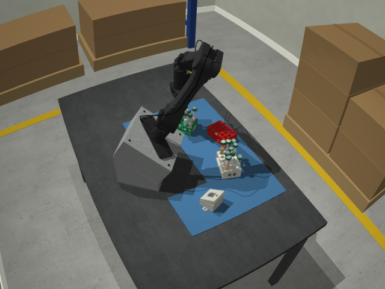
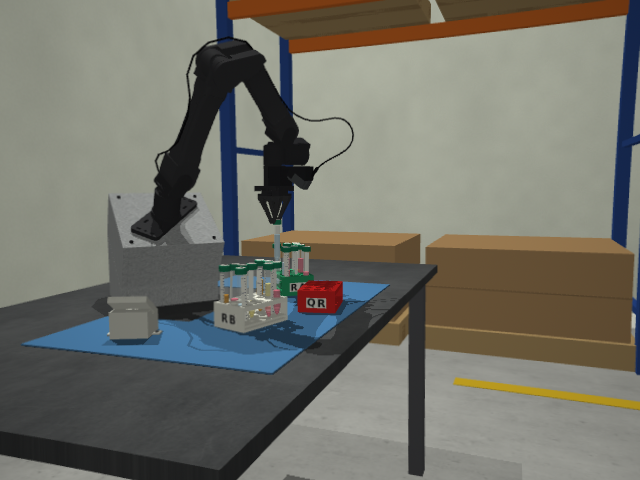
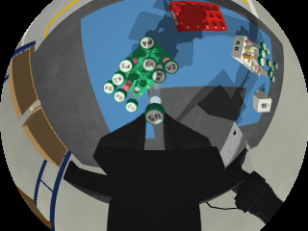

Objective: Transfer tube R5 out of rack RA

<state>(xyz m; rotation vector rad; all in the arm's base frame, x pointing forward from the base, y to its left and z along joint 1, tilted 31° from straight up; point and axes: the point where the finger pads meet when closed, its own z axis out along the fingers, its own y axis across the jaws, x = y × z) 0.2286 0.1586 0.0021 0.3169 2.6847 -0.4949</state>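
Green-capped tube (image 2: 277,238) pinched at its cap by the gripper (image 2: 274,218), hanging upright over the green rack (image 2: 292,285).

The gripper's fingers are nearly closed on the tube, whose lower end sits among the rack's other tubes. The white rack (image 2: 233,320) stands nearer, the red rack (image 2: 319,300) to the right, all on the blue mat (image 2: 217,351) on the worktop (image 2: 129,408).

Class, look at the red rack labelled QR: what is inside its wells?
No tubes stand in the red QR rack; the wrist view shows its wells open and dark. Their bottoms are too small and shadowed to check.
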